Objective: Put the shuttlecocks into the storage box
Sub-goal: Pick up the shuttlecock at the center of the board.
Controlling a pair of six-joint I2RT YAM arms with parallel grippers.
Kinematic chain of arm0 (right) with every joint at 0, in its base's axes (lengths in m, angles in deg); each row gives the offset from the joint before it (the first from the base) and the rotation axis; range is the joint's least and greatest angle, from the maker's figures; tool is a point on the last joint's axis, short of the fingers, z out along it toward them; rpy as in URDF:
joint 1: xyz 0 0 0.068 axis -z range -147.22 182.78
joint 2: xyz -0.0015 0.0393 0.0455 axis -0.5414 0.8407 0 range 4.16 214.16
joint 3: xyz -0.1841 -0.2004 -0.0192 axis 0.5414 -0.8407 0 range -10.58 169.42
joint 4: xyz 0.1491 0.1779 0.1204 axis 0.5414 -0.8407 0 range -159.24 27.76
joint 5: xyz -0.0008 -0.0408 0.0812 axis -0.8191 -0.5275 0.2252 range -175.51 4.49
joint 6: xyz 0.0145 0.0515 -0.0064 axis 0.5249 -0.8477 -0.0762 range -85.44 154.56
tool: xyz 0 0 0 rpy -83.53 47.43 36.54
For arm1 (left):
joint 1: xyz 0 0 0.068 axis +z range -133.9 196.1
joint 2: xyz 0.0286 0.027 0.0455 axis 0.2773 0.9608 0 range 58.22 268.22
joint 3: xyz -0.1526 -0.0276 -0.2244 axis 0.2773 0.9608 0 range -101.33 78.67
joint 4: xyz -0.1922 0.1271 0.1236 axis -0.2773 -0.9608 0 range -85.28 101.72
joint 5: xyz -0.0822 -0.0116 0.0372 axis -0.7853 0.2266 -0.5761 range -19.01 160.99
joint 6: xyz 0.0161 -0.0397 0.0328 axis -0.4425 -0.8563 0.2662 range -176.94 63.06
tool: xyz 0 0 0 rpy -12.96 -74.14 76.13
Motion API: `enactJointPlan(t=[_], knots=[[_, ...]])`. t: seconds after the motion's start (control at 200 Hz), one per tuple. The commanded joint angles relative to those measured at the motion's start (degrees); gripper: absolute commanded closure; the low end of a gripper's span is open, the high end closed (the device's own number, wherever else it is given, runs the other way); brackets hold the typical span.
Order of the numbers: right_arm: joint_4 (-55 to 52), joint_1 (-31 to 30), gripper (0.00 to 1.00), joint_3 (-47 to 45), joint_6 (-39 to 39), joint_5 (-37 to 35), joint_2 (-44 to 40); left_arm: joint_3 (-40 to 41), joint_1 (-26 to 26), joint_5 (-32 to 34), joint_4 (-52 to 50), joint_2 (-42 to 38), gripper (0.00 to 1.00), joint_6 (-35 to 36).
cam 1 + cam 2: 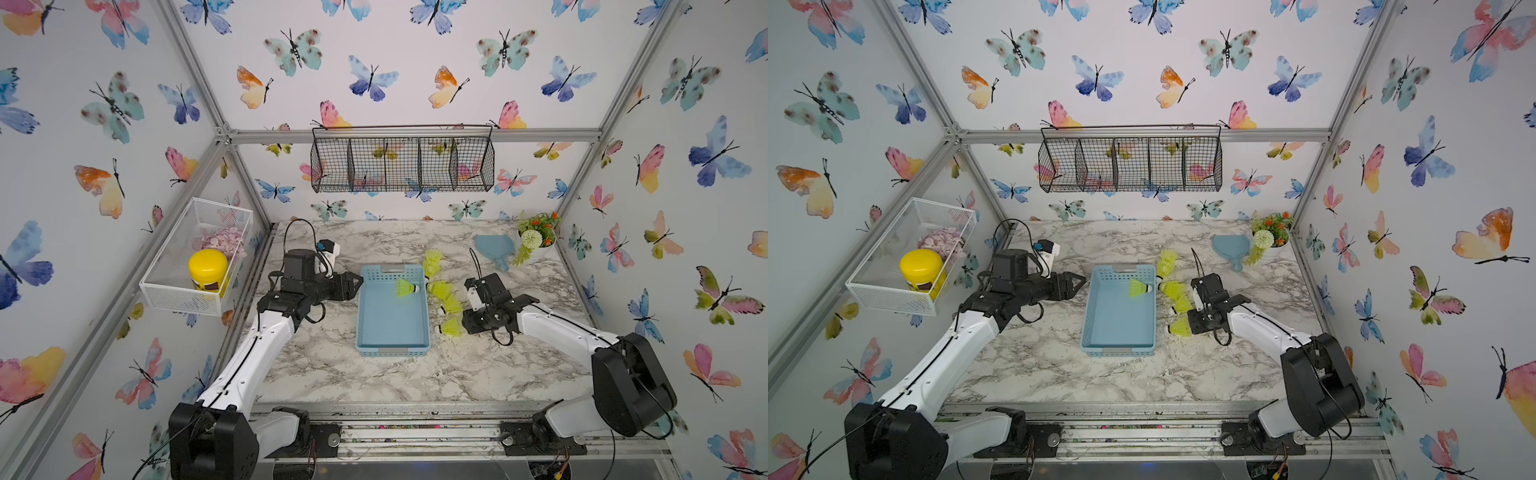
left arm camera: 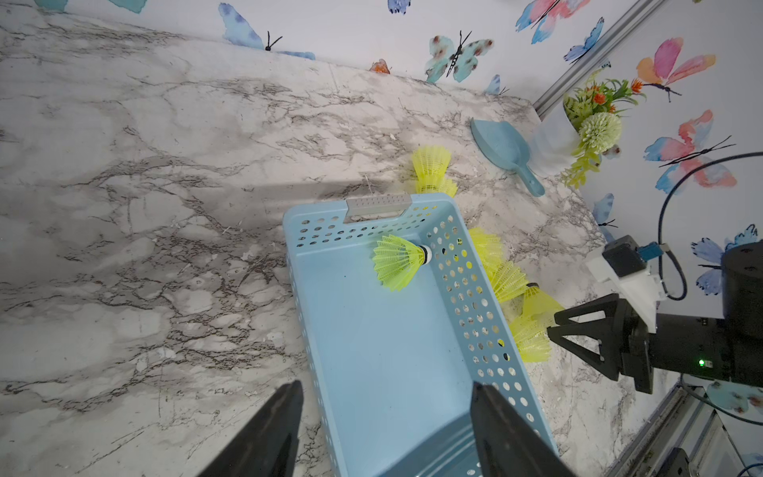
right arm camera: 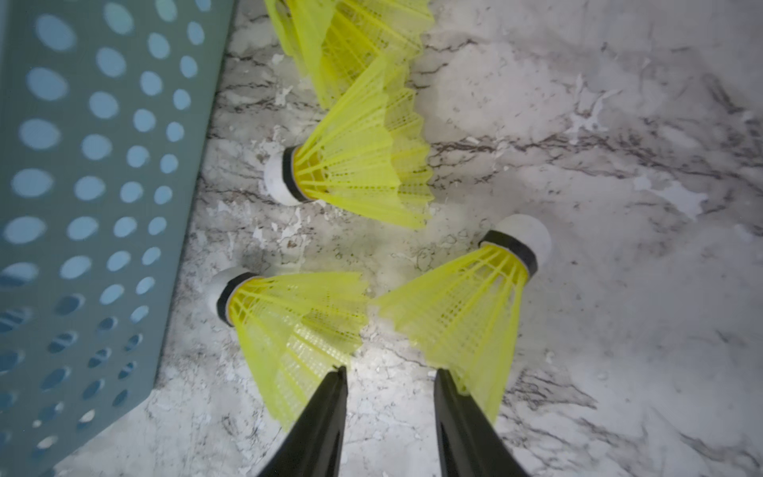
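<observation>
One shuttlecock (image 1: 405, 287) is parked at 1 o'clock in the storage box (image 1: 390, 328), and the left gripper (image 2: 386, 388) and right gripper (image 3: 391, 371) are both spread, nothing gripped.

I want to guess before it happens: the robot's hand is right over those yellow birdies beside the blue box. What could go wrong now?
1. The right hand is open, with its fingers over the skirts of two shuttlecocks; closing might pinch both, or push them apart and grab nothing.
2. The left hand hangs open right by the storage box edge; a bump could slide the box.
</observation>
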Motion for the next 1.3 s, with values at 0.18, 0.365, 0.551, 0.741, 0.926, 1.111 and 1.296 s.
enactJointPlan(t=[0.18, 0.365, 0.551, 0.741, 0.926, 1.111, 1.296], knots=[[6.4, -0.4, 0.43, -1.4, 0.9, 3.0, -9.1, 0.3, 0.7, -2.1, 0.7, -0.4, 0.31, 0.3], [3.7, 0.0, 0.34, -1.3, -0.6, -9.8, -7.3, 0.3, 0.7, -2.3, 0.6, -0.4, 0.31, 0.4], [6.1, 4.3, 0.36, -2.3, -2.7, -4.8, -5.2, 0.4, 0.9, -2.3, 0.6, -0.5, 0.31, 0.3], [10.2, 8.8, 0.45, -5.2, -5.5, -3.9, -5.4, 0.6, 1.3, -2.3, 0.8, -0.9, 0.31, 0.5], [6.4, 10.5, 0.6, -3.7, -6.9, -2.4, 1.8, 1.1, 3.0, -6.8, 2.3, 0.1, 0.31, -0.8], [5.6, 10.5, 0.64, -3.4, -5.9, -0.5, 3.6, 1.2, 3.2, -5.7, 2.1, -0.6, 0.31, -0.6], [7.7, 10.5, 0.64, -3.4, -2.3, 8.1, 6.9, 1.0, 4.0, -7.0, 2.0, 0.4, 0.31, -0.9]])
